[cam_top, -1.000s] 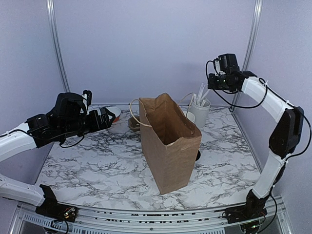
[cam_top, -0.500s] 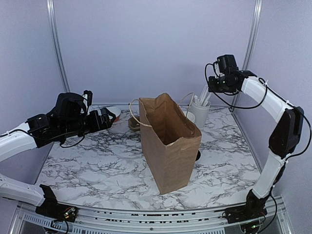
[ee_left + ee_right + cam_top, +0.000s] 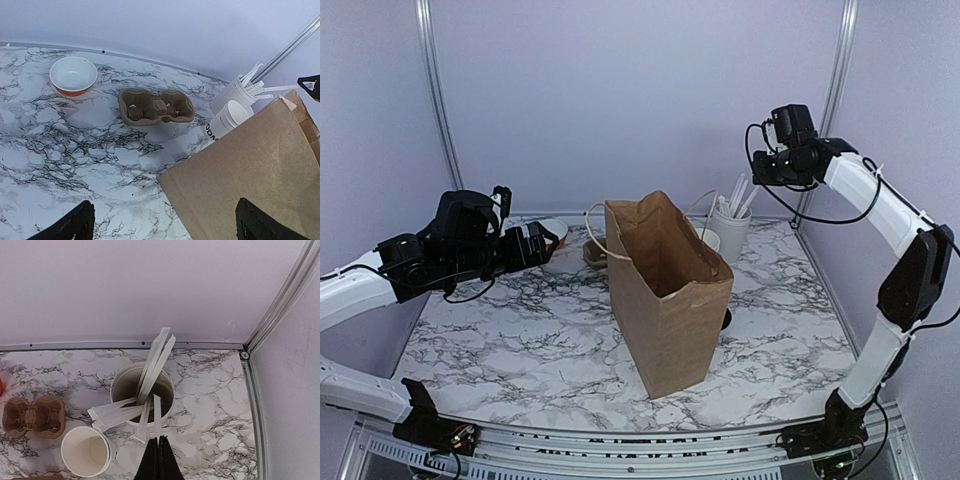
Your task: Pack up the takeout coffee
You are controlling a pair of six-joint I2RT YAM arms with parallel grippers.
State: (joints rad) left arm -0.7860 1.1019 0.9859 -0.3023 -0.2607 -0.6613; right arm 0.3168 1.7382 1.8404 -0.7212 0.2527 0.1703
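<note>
Your paper bag (image 3: 665,290) stands open for loading; behind it sits the unlidded coffee cup (image 3: 227,117), left gripper (image 3: 535,243) spread wide to the bag's left, right gripper (image 3: 159,442) pinched shut beyond.

Obstacle: tall brown paper bag (image 3: 668,300), stood upright mid-way on the marble tabletop (image 3: 500,340), mouth open upward, and screened the small white lettered paper cup (image 3: 227,119) from the near side.
Obstacle: white cup of stirrers (image 3: 142,392), just beside that cup; its sticks splayed past the rim.
Free: the lettered cup's open top; bare surface left of the bag.
</note>
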